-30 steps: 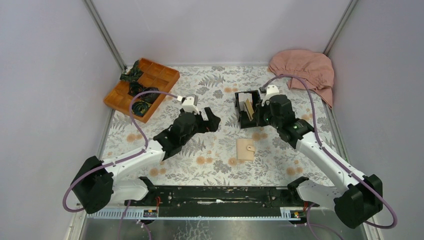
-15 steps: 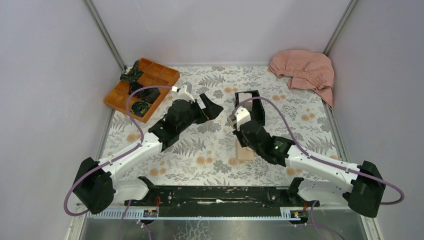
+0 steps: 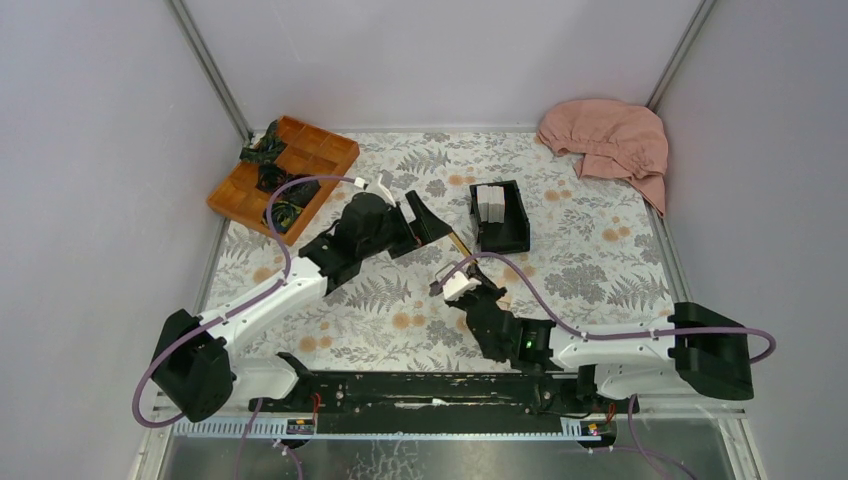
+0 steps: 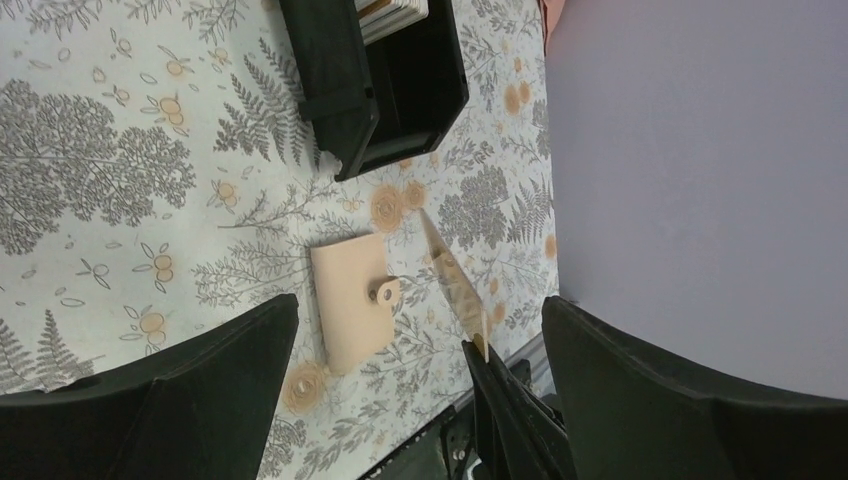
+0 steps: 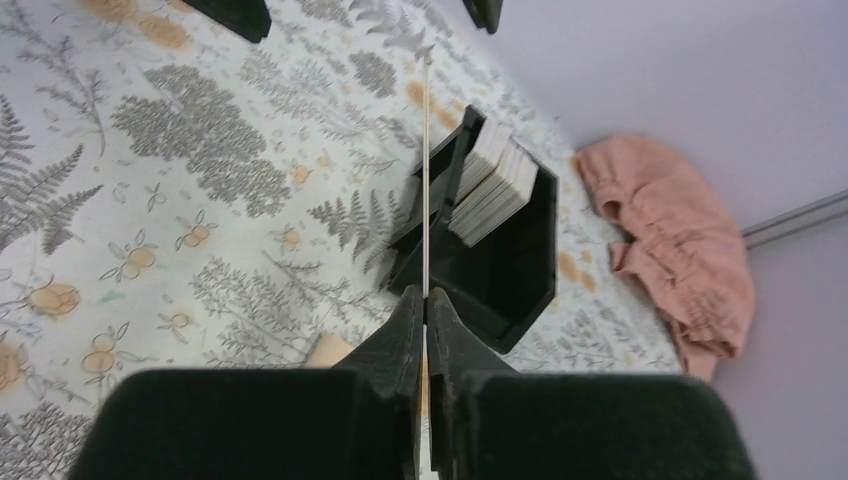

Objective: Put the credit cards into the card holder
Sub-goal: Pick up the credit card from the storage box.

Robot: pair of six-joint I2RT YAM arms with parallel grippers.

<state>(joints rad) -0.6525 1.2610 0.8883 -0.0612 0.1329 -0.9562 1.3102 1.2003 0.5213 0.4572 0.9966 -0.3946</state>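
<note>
Credit card [image 5: 427,170] — clamped edge-on in your right gripper [image 5: 425,300], jutting past its tips toward your left gripper | card holder [image 4: 348,312] — lying closed on the table [image 4: 120,150] beneath your right gripper; your left gripper's fingers stand wide apart.

Twin black-and-white arms [image 3: 270,300]
White links [image 3: 600,350], black joints [image 3: 190,365], purple cables [image 3: 310,181]; left claw [image 3: 428,225] and right claw [image 5: 425,305] matte black.

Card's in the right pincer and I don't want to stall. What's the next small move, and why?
Probably bring the open left pincer onto the credit card's free end and take it from the right: that end juts toward the left pincer, while the right pincer grips the card edge-on.
</note>
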